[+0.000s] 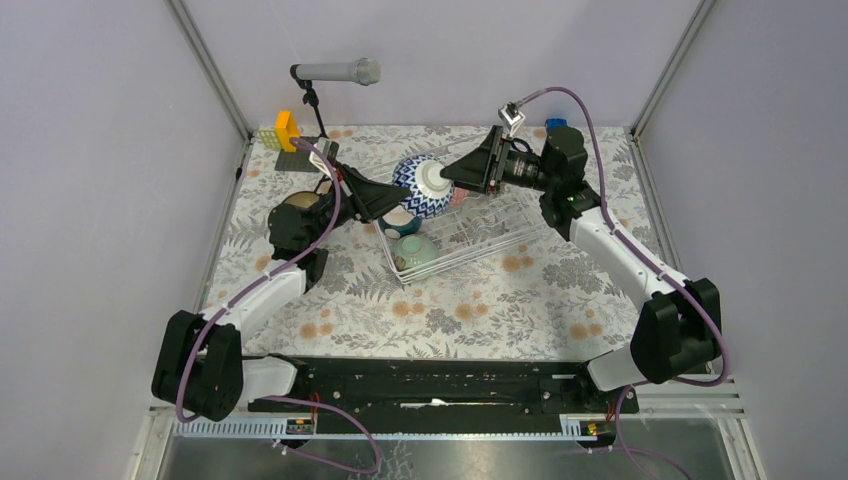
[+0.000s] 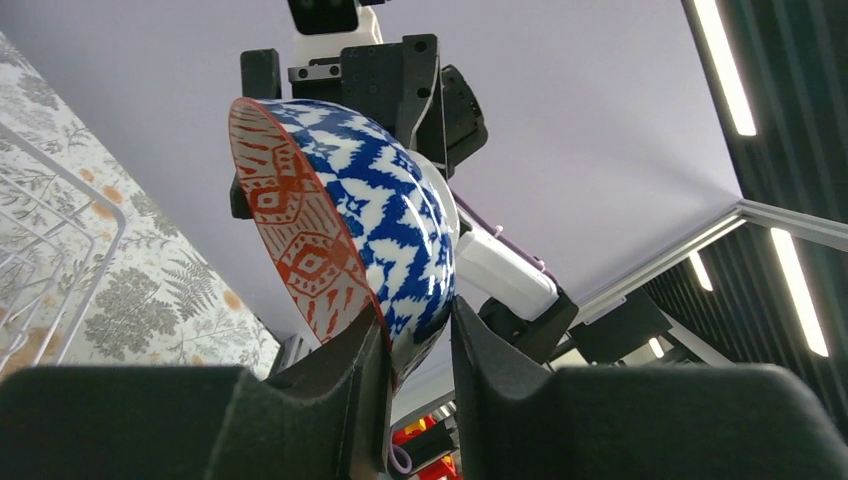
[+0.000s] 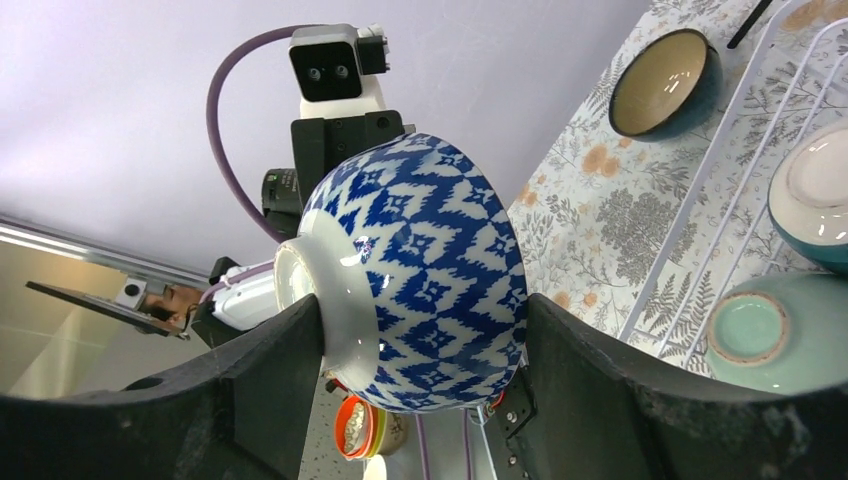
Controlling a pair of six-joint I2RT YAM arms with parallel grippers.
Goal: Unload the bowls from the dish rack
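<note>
The blue-white zigzag bowl [image 1: 412,190] hangs on its side in the air over the left end of the white wire dish rack [image 1: 500,225]. My left gripper [image 1: 393,197] is closing on its rim [image 2: 418,315], one finger inside and one outside. My right gripper [image 1: 452,178] is shut on the same bowl [image 3: 430,260], one finger on the foot and one at the rim side. A teal bowl [image 1: 400,220] and a pale green bowl [image 1: 417,250] lie upside down in the rack and also show in the right wrist view [image 3: 815,195] [image 3: 770,335].
A dark bowl with a tan inside [image 1: 300,203] stands on the patterned table left of the rack. A microphone on a black stand [image 1: 335,72] and coloured blocks [image 1: 283,130] are at the back left. Enclosure walls close in both sides.
</note>
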